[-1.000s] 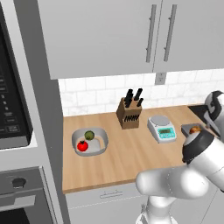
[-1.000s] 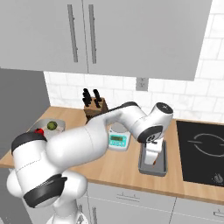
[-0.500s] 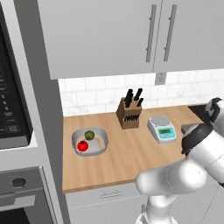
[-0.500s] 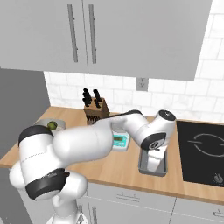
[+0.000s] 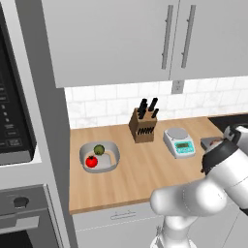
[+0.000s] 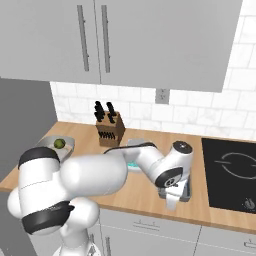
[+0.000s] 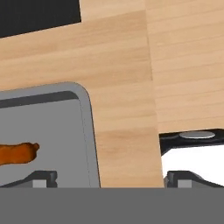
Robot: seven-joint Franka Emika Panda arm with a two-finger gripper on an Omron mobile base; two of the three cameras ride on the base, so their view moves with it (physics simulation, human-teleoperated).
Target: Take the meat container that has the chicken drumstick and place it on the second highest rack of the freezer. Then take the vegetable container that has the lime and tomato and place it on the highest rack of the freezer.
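The meat container (image 7: 52, 127), a shallow grey tray with rounded corners, lay on the wooden counter (image 7: 127, 65) directly under my gripper (image 7: 105, 179). In the hand view its right-hand rim ran up between my two fingertips, so one tip stood over the tray's floor and the other (image 7: 183, 178) stood outside it, past the counter's front edge. The chicken drumstick (image 7: 17, 153) rested inside the tray, just beside the inner fingertip and not touching it. My jaws stood fully apart and held nothing.

From the right base view my hand (image 6: 172, 192) hung low over that same tray (image 6: 186, 189), which sat near the counter's front edge, just beside the black cooktop (image 6: 232, 172). In the left base view a corner of the tray (image 5: 209, 142) showed past my wrist.

Further from my gripper, the white kitchen scale (image 5: 179, 142) sat on the counter, and beyond it the wooden knife block (image 5: 144, 127) stood against the tiled wall. Well apart from my hand, at the far end of the counter, lay the vegetable container (image 5: 112, 163) with the lime (image 5: 99, 149) and the tomato (image 5: 91, 161) close together inside it. Grey cabinets (image 6: 125, 40) hung above the counter.
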